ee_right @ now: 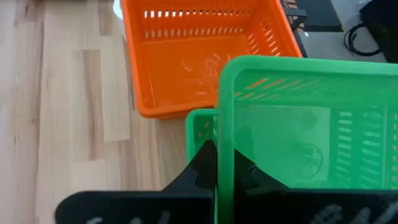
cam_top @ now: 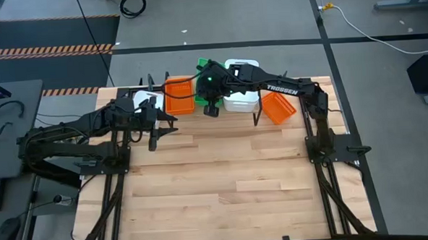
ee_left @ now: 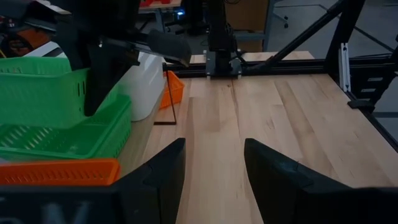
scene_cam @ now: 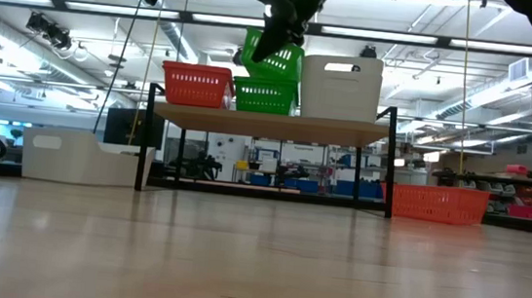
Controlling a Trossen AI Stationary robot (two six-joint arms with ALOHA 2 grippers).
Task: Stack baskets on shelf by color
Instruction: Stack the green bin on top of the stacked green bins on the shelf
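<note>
The shelf [scene_cam: 268, 123] stands along the table's far edge. On its plank sit an orange basket [scene_cam: 196, 84], a green basket [scene_cam: 263, 96] and a white basket [scene_cam: 340, 88]. My right gripper [ee_right: 224, 169] is shut on a second green basket [scene_cam: 277, 54], which is tilted just above the first one. Another orange basket [cam_top: 278, 108] rests on the table right of the shelf. A white basket [scene_cam: 84, 156] rests on the table to the shelf's left. My left gripper [ee_left: 214, 174] is open and hovers near the shelf's left part, touching nothing. My right gripper pinches the upper green basket by the rim of the side wall [ee_right: 225, 134] that faces the table's near edge. One finger is inside and one outside, coming from above and pointing down. The basket is tilted over the lower green basket [ee_right: 200, 127]; whether they touch, I cannot tell.
The wide wooden tabletop [cam_top: 224, 185] spreads out in front of the shelf. Black frame rails [ee_left: 280, 59] run along the table's edges. The right arm [cam_top: 285, 88] reaches across above the white basket [cam_top: 243, 97].
</note>
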